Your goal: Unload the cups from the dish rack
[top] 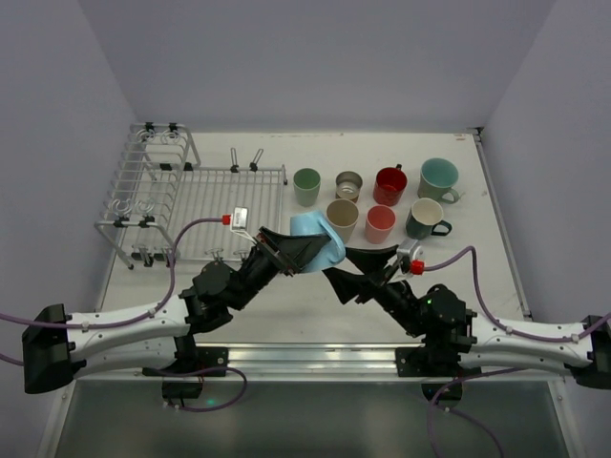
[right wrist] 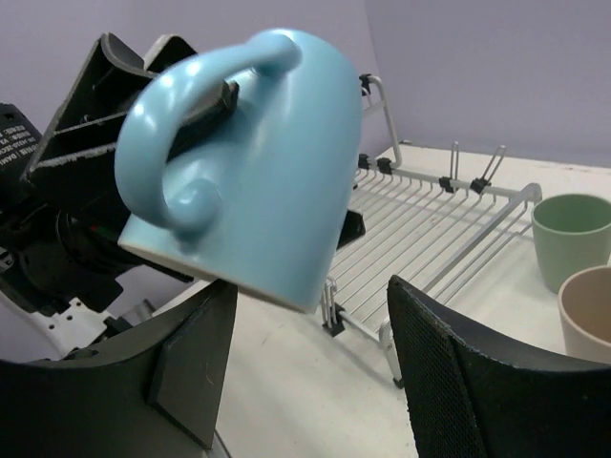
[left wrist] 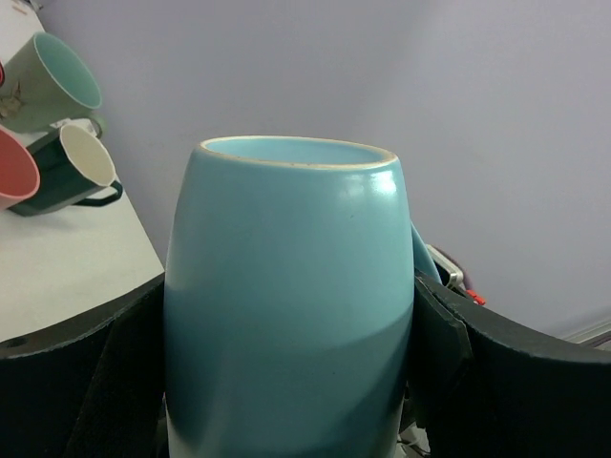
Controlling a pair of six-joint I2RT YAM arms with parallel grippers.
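Light blue mug [right wrist: 258,181]: ceramic in appearance, smooth, softly glossy glaze. Dish rack [right wrist: 410,224]: silver metal wire, shiny. Right gripper's fingers [right wrist: 477,382]: matt black plastic, finely textured faces noted.

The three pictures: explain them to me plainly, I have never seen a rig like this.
Two robot arms are bolted to a table. The wide picture looks down from above and behind them; the other two come from cameras on each wrist. The left arm holds a light blue mug in its jaws. The jaws of the right arm stand open just below the mug, not clamped on it. Behind lies a wire dish rack, and seven more cups stand beside it.
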